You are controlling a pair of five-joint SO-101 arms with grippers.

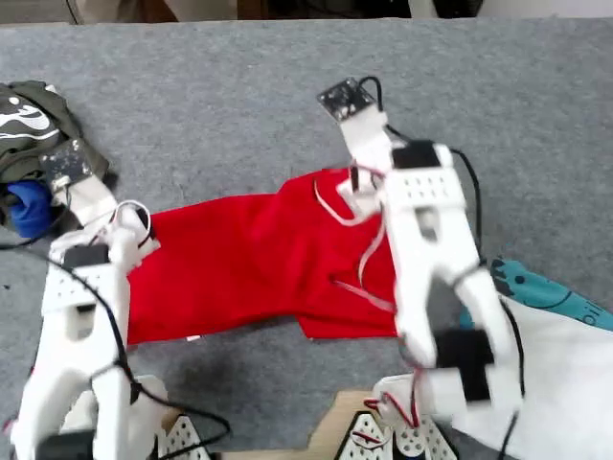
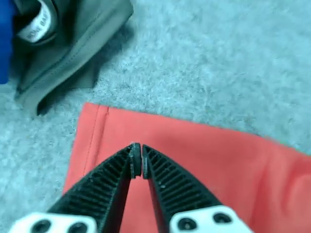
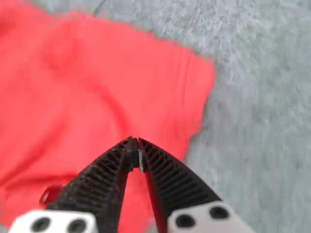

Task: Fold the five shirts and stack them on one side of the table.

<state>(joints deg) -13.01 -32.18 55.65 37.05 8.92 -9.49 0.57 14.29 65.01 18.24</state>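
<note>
A red shirt [image 1: 249, 268] lies spread flat across the middle of the grey table. My left gripper [image 2: 136, 162] hangs over the shirt's left end, close to the hemmed corner [image 2: 92, 131], with its jaws shut and no cloth seen between them. In the high view this gripper [image 1: 132, 228] sits at the shirt's left edge. My right gripper [image 3: 135, 158] is also shut, above the red shirt [image 3: 82, 87] near a sleeve end [image 3: 197, 82]. From above, the right gripper [image 1: 356, 190] stands over the shirt's upper right part.
A crumpled dark olive shirt [image 1: 34, 120] and a blue garment [image 1: 27, 206] lie at the far left; the olive shirt [image 2: 73, 48] is close to the left gripper. A teal shirt [image 1: 536, 283] and a white shirt [image 1: 565, 383] lie at the right front. Bare table stretches along the back.
</note>
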